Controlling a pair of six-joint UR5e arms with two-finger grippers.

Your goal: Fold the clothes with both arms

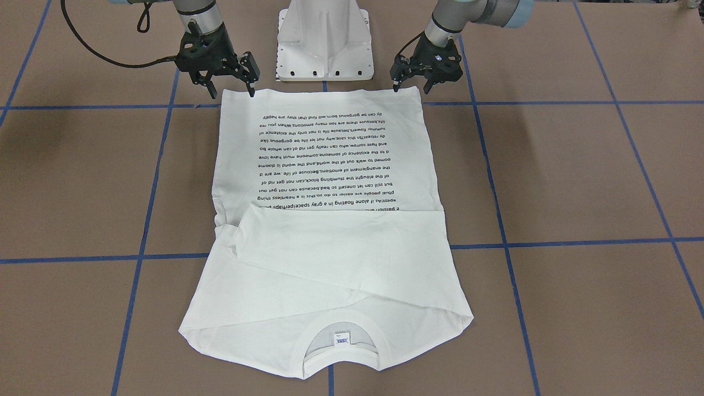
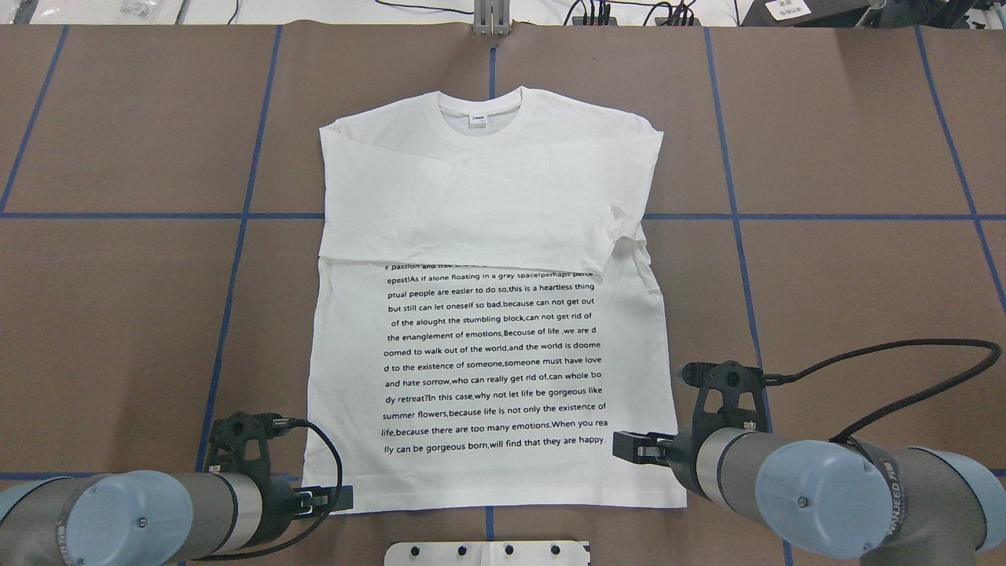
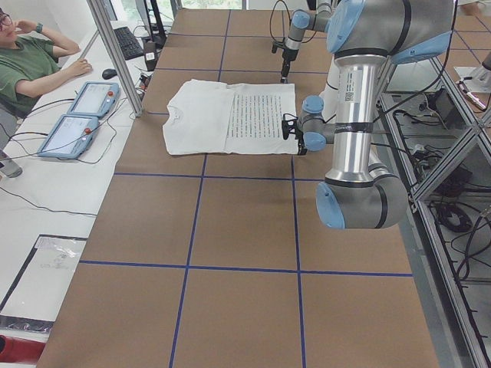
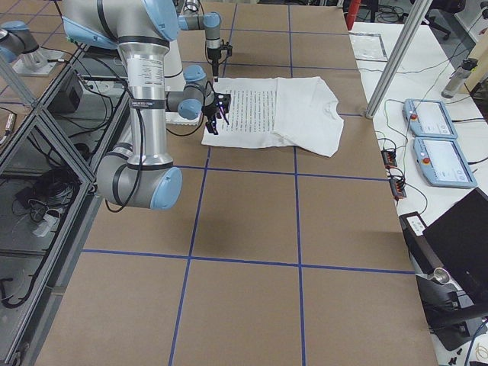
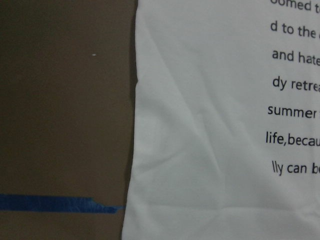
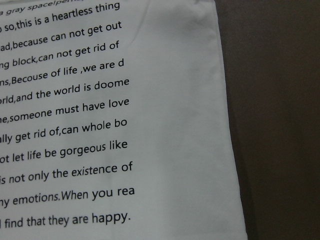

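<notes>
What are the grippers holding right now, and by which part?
Nothing is held. The left gripper and the right gripper both stand open at the two hem corners of the T-shirt, neither pinching cloth.

Pointing downward, the left hand (image 1: 411, 87) and the right hand (image 1: 231, 89) each have jaws parted.

overhead & front cams opposite, wrist cams close on shirt (image 5: 200, 150)
</notes>
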